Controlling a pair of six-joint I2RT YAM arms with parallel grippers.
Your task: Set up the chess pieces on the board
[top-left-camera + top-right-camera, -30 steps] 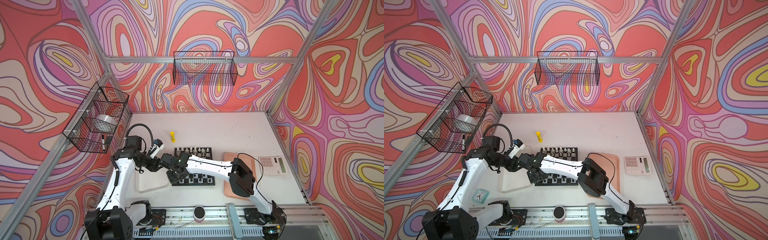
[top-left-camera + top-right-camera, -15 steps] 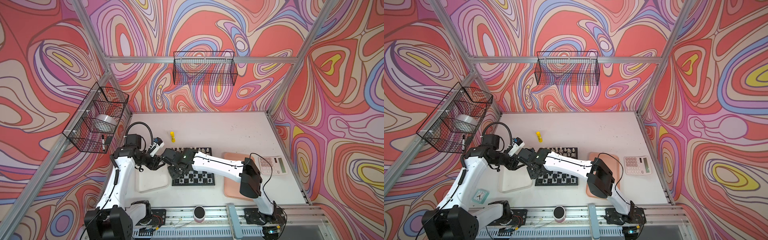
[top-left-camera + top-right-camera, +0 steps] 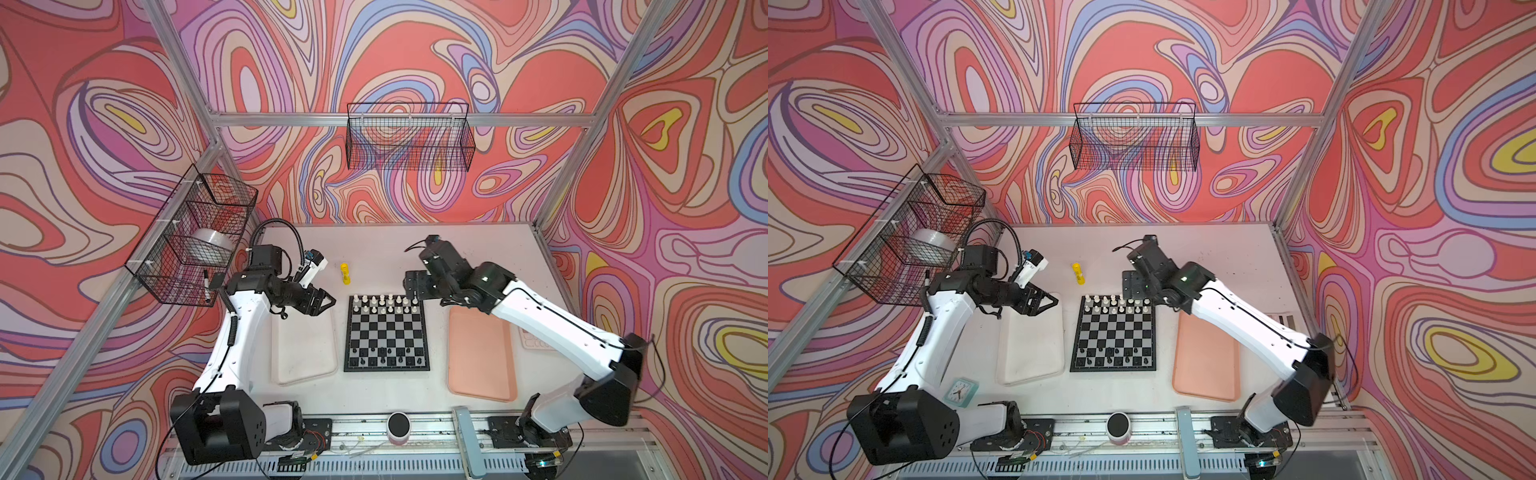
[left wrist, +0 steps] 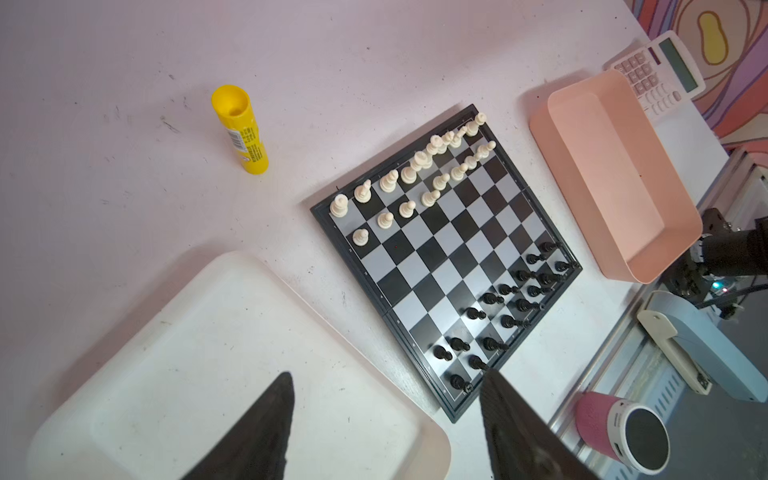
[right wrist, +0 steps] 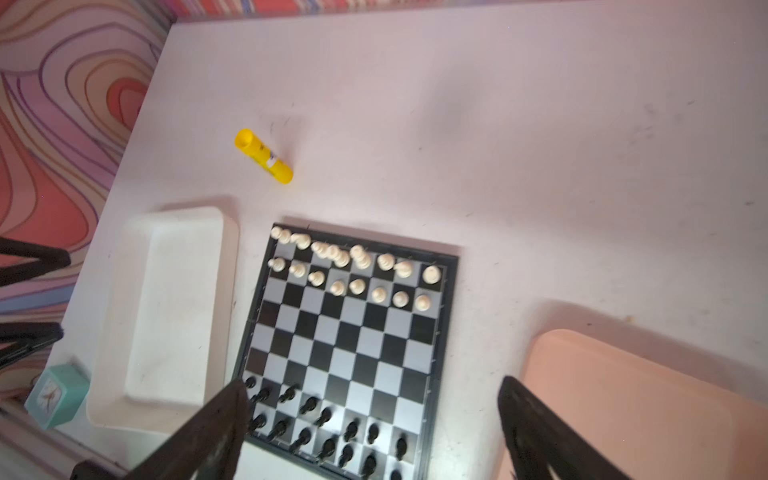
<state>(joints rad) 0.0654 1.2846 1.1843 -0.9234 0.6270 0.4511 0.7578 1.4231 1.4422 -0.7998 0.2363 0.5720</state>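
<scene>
Chess pieces (image 4: 338, 205) on board (image 4: 446, 253), roll (image 3: 210, 246) in basket (image 3: 174, 286)

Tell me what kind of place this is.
Probably a robot test cell, not a home: a left arm and right arm mounted to a front rail, an aluminium frame with swirl-printed walls around the table, and staged props like the board, pink tray and wire basket.

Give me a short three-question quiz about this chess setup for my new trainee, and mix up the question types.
1. True or false: the cream-white chess pieces stand on the black-and-silver chessboard's two rows farthest from the robot's bases.
2. What lies in the pink plastic tray? A black pieces; B a glue stick; C nothing.
3. Fill in: the jaws of the left gripper and right gripper stand ___.
Key: 1 true; 2 C; 3 open.
</scene>
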